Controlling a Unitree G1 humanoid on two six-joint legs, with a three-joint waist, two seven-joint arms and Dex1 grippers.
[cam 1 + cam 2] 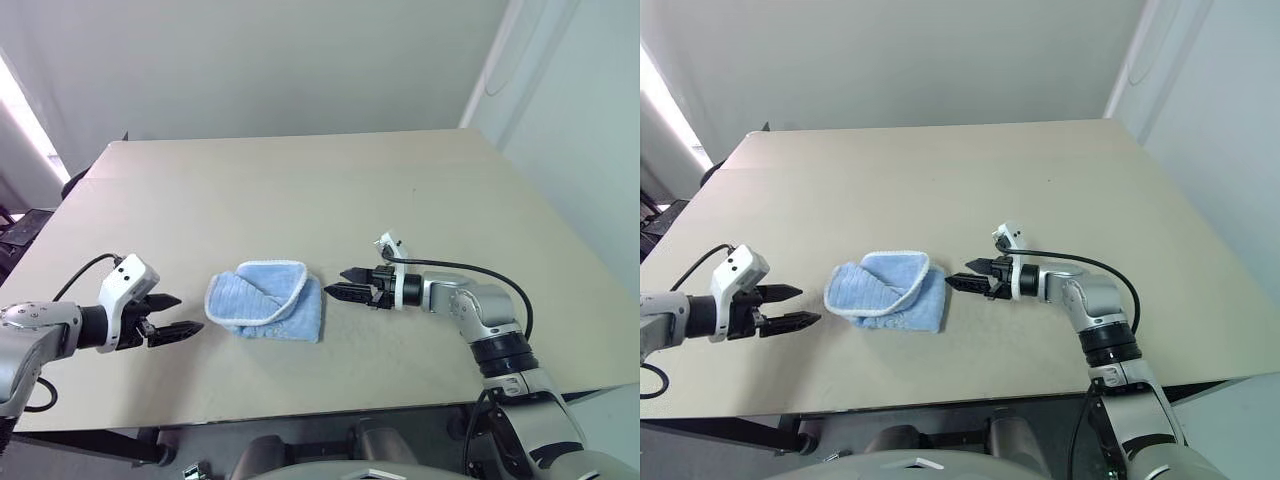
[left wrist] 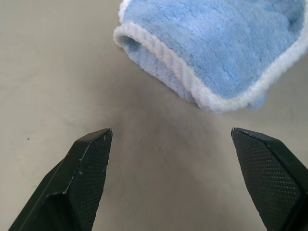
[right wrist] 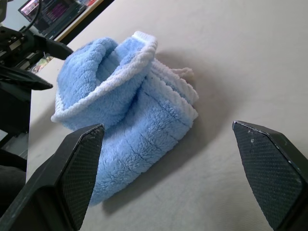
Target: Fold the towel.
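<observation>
**Both tools open and empty, folded towel between them**

The left tool (image 1: 178, 315) hangs just above the surface (image 1: 300, 190) with its two black fingers spread wide and nothing between them. It points toward the towel (image 1: 268, 301), and a strip of bare surface separates its tips from the cloth's nearest edge. In the left wrist view the fingers (image 2: 82, 178) frame open tabletop, with the towel's white-stitched rim (image 2: 192, 86) lying beyond them, apart from both tips.

The right tool (image 1: 345, 283) comes in from the opposite side, pointing across at the towel, its fingers likewise parted wide and holding nothing. Its tips stand just beside the towel's right edge; whether they touch it I cannot tell from the head views. In the right wrist view the cloth lies ahead of the fingers and mostly to the left, on the surface.

The towel lies bunched in a loose fold near the front middle of the surface, between the two tools. Its upper layer curls over, the white edging forming a raised loop along the top, and the lower layer lies flat beneath it.

Around the towel the surface is bare on every side, with wide room toward the far edge and both side edges. The front edge is near the towel and tools.
</observation>
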